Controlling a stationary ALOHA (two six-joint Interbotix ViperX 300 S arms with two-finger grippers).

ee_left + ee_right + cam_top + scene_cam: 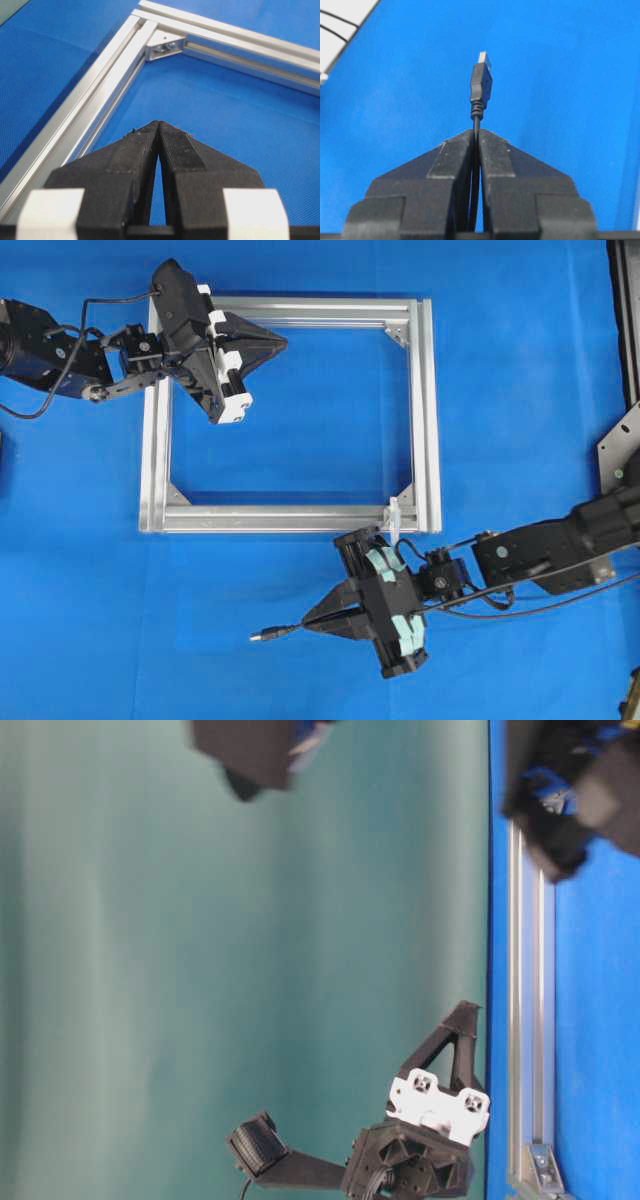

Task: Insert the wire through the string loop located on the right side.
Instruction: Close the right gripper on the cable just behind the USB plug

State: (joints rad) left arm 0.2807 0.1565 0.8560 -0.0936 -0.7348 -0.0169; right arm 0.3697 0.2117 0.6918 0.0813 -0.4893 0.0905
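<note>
Blue cloth [300,670] covers the table under a silver frame [432,410]; right gripper [312,621] pinches the wire [272,634], left gripper [278,341] closed, empty.

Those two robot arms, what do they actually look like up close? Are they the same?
Both arms are black, jointed, with thin black cables looping along them. Each ends in a wedge of two flat black fingers tapering to a point. The left gripper has white blocks at its finger bases; the right gripper has pale mint-green ones instead.
</note>
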